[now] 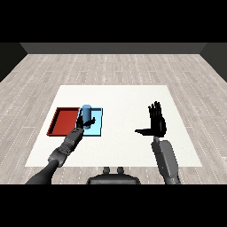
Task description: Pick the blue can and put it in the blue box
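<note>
Now my left hand has its fingers wrapped round the blue can, upright over the blue box. Next, I judge, comes lowering and letting go. My right hand hangs with fingers spread, idle.

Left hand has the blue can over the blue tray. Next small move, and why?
Probably lower it and release. The left hand is curled round the upright blue can, which already sits over the light blue tray, beside the red tray. Whether the can touches the tray floor can't be told, so ease down before opening the fingers. The right hand hangs open, well apart.
</note>
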`<state>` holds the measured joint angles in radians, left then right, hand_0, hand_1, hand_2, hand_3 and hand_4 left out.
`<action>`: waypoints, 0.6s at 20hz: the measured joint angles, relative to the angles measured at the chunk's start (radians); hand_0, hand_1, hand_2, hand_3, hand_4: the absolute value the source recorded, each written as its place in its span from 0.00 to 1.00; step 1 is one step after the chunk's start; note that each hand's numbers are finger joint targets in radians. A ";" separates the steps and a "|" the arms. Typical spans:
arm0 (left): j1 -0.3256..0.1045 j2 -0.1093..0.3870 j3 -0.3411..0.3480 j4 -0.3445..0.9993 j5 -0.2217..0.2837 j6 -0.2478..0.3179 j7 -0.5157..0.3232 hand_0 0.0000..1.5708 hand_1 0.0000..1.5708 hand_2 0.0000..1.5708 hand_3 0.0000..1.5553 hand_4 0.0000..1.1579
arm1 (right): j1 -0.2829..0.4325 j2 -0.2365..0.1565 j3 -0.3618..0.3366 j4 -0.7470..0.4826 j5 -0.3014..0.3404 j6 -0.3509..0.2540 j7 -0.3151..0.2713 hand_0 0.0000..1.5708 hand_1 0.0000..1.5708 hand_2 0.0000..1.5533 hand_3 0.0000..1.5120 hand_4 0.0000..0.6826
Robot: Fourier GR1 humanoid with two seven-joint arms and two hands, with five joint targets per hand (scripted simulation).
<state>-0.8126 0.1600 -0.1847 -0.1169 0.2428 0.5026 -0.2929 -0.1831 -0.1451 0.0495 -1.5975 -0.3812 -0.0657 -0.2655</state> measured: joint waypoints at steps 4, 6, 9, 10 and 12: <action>-0.024 -0.004 0.008 0.056 -0.007 -0.021 0.052 0.00 0.00 0.00 0.00 0.00 | 0.004 -0.009 -0.026 0.008 -0.028 0.034 -0.010 0.00 0.00 0.00 0.00 0.00; -0.044 -0.009 -0.007 0.079 -0.028 0.007 0.090 0.00 0.00 0.00 0.00 0.00 | 0.003 -0.018 -0.037 0.007 -0.039 0.046 -0.005 0.00 0.00 0.00 0.00 0.00; -0.055 0.003 -0.014 0.090 -0.043 0.040 0.102 0.00 0.00 0.00 0.00 0.00 | -0.006 -0.017 -0.039 0.009 -0.027 0.042 -0.009 0.00 0.00 0.00 0.00 0.00; -0.054 0.008 -0.013 0.087 -0.044 0.052 0.100 0.00 0.00 0.00 0.00 0.00 | -0.011 -0.021 -0.045 0.015 -0.026 0.046 -0.012 0.00 0.00 0.00 0.00 0.00; -0.051 0.006 0.002 0.074 -0.036 0.083 0.083 0.00 0.00 0.00 0.00 0.00 | 0.000 -0.020 -0.041 -0.004 -0.024 0.048 -0.005 0.00 0.00 0.00 0.00 0.00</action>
<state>-0.8639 0.1658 -0.1829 -0.0429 0.2068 0.5861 -0.2096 -0.1831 -0.1652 0.0088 -1.6010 -0.4050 -0.0172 -0.2710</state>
